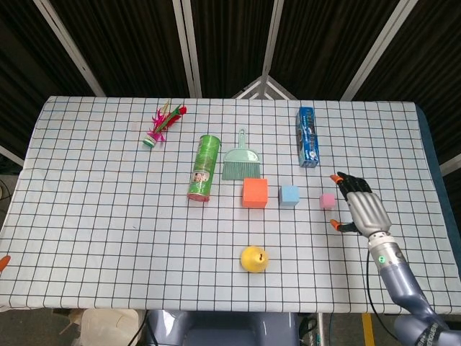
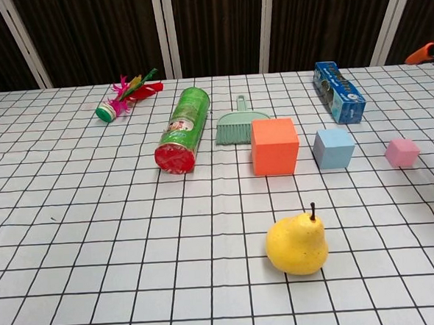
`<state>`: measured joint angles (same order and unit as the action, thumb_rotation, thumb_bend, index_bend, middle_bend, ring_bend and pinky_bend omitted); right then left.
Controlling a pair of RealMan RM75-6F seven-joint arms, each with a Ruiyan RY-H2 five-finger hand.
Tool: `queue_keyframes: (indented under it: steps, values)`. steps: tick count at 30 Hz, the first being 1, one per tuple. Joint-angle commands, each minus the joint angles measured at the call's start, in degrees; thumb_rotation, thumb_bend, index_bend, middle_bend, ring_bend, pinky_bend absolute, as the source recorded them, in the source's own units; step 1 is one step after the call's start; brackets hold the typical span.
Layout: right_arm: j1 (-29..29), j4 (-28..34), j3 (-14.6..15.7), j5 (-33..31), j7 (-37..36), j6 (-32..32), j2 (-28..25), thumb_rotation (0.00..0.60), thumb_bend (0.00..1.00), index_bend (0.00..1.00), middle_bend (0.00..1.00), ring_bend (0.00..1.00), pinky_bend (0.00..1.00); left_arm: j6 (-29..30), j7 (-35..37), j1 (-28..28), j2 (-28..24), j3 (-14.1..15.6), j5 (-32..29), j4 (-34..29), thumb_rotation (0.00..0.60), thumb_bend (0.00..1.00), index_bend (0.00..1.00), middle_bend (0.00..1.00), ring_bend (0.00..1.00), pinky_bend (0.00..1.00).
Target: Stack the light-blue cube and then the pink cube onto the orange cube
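The orange cube [image 1: 255,192] [image 2: 274,146] stands near the table's middle. Just to its right sits the smaller light-blue cube [image 1: 289,194] [image 2: 333,148], and further right the small pink cube [image 1: 328,201] [image 2: 402,152]. All three rest on the checked cloth, apart from one another. My right hand [image 1: 359,205] hovers just right of the pink cube with its fingers spread, holding nothing. In the chest view only its orange fingertips [image 2: 425,52] show at the right edge. My left hand is a mere orange tip [image 1: 3,262] at the far left edge.
A yellow pear [image 1: 253,259] [image 2: 296,244] lies in front of the cubes. Behind them are a green brush [image 1: 237,160], a green can on its side [image 1: 203,167], a blue box [image 1: 308,136] and a feathered shuttlecock [image 1: 160,125].
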<state>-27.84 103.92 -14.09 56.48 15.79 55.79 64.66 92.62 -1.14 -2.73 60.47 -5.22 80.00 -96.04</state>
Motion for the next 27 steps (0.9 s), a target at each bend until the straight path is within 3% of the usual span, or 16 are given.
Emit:
queue_keyframes:
  steps: [1, 10, 27]
  values:
    - [-5.38, -0.24, -1.00, -7.62, 6.17, -2.56, 3.17, 0.600, 0.31, 0.09, 0.04, 0.02, 0.05, -0.42, -0.06, 0.09, 0.04, -0.39, -0.96, 0.01, 0.600, 0.16, 0.10, 0.00, 0.00, 0.00]
    - [-13.25, -1.07, -0.34, -18.45, 13.27, -2.61, 9.02, 0.600, 0.31, 0.11, 0.04, 0.02, 0.05, -0.44, 0.02, 0.00, 0.08, -0.85, -1.85, 0.08, 0.600, 0.16, 0.10, 0.00, 0.00, 0.00]
    - [-22.48, -7.75, -1.39, -29.75, 19.29, 1.21, 16.02, 0.600, 0.31, 0.18, 0.04, 0.01, 0.04, -1.49, 2.01, -0.01, -0.49, -1.69, -3.74, 0.71, 0.600, 0.16, 0.11, 0.00, 0.00, 0.00]
